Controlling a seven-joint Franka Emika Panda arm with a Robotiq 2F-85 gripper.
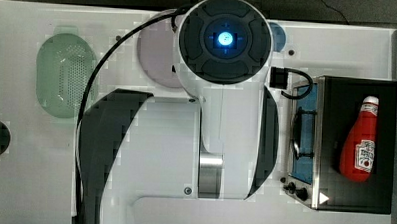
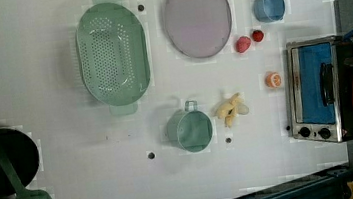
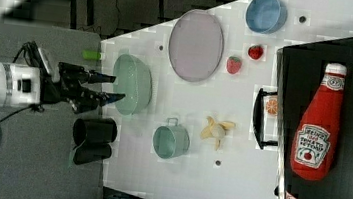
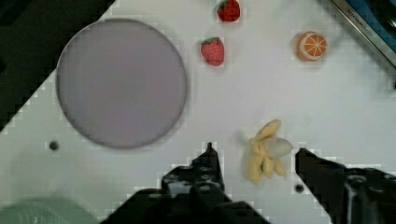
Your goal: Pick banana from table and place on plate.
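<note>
The surface [image 2: 35,70] is seen as smooth, matt white. The plate [image 4: 121,84] is finished in a matt, even lilac-grey. The green basket [image 2: 113,54] looks like perforated plastic. The toy oven [image 2: 314,91] is faced with shiny metal. The ketchup bottle [image 3: 318,130] appears soft, like plush cloth. The banana [image 4: 266,151] looks matt and soft.

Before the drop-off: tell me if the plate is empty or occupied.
Empty. The plate shows a bare lilac surface; the banana lies on the table apart from it.
</note>
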